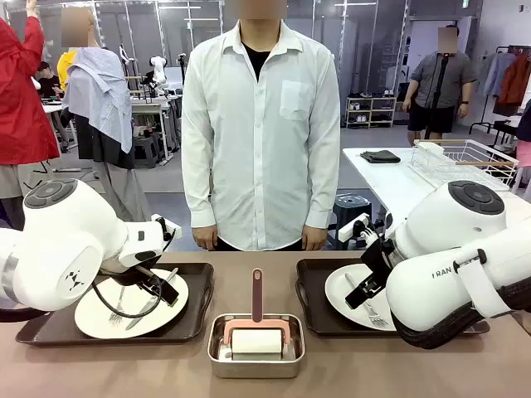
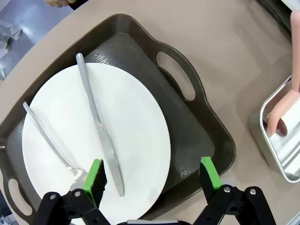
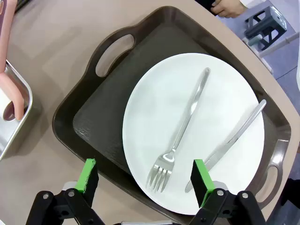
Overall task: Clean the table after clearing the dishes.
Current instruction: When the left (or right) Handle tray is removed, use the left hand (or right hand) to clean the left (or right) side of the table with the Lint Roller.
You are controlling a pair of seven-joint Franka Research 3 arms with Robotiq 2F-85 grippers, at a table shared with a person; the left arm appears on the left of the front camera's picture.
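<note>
Dishes sit on the table (image 1: 332,369), one tray at each side: left tray (image 1: 202,294) at 9 o'clock of the pan (image 1: 249,369), right tray (image 1: 310,290) at 3 o'clock. Both claws stand wide open and hold nothing. The left claw (image 2: 151,173) hangs over the rim of the left plate (image 2: 131,117), the right claw (image 3: 144,171) over the 6 o'clock edge of the right plate (image 3: 220,103). I judge that clearing is the step in hand. You should take each tray by its handle (image 2: 188,65), not by the plate, and keep it level, or the knife (image 2: 100,126) and fork (image 3: 180,131) may slide. The wrist views show you cutlery and handles plainly; the front view partly hides them behind the arms, but gives you the person (image 1: 261,124) at 12 o'clock and the roller (image 1: 256,342) in the pan
</note>
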